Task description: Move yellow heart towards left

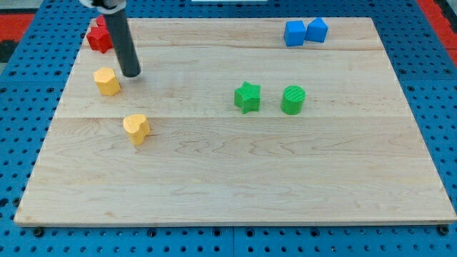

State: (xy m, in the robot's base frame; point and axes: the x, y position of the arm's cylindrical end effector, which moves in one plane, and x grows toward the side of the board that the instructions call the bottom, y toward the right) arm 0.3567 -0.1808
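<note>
My tip rests on the table just beside the yellow hexagon block, at its 2 o'clock; there is no claw to open or close, only a rod; the yellow heart lies near, at the tip's 6 o'clock, not touching. To drive it left, the tip likely must swing round to its 3 o'clock side.

A straight dark rod comes down from the view's top left corner, leaning slightly toward the view's right as it descends. My tip rests low at the surface, in the upper left part of the view.
</note>
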